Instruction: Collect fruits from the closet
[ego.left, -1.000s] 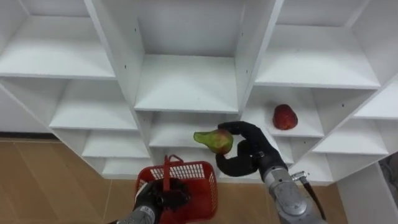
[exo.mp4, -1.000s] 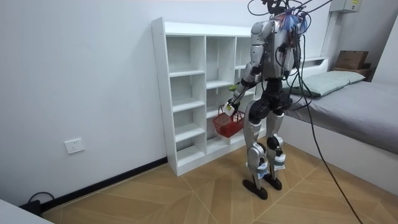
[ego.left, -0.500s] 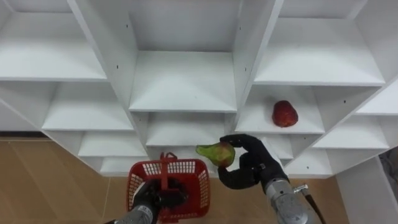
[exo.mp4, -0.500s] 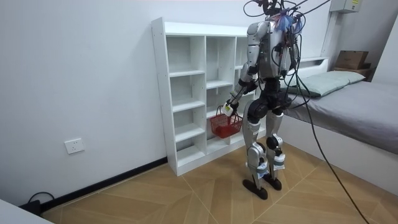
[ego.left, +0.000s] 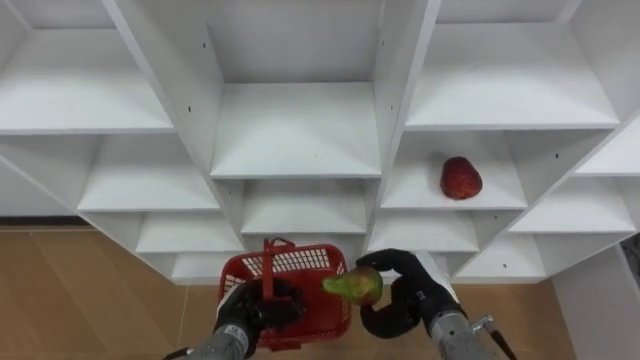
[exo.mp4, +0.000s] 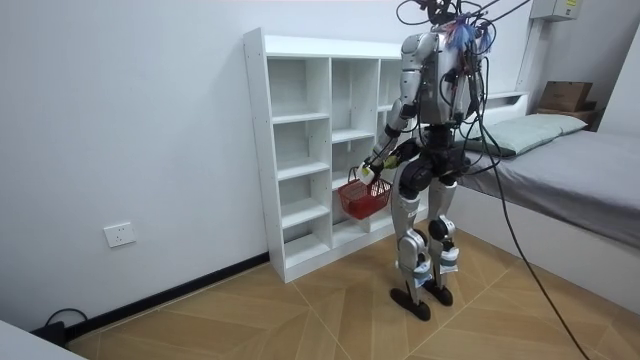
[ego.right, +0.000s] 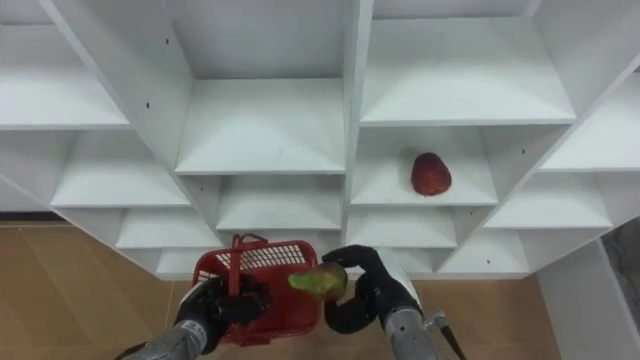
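Right robot hand (ego.left: 408, 292) grips a greenish fruit (ego.left: 355, 286) — left robot hand (ego.left: 248, 312) clamps the basket handle (ego.left: 268, 264). One red fruit (ego.left: 460, 177) shelved.

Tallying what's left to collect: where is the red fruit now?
In the left eye view, the red fruit sits on a right-column shelf of the closet, above the right hand.

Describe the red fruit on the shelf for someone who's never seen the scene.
Find the white closet, then its right-hand column of compartments. One shelf there holds a dark red fruit, alone. It is the only fruit on any shelf; the green fruit is in the right hand by the red basket.
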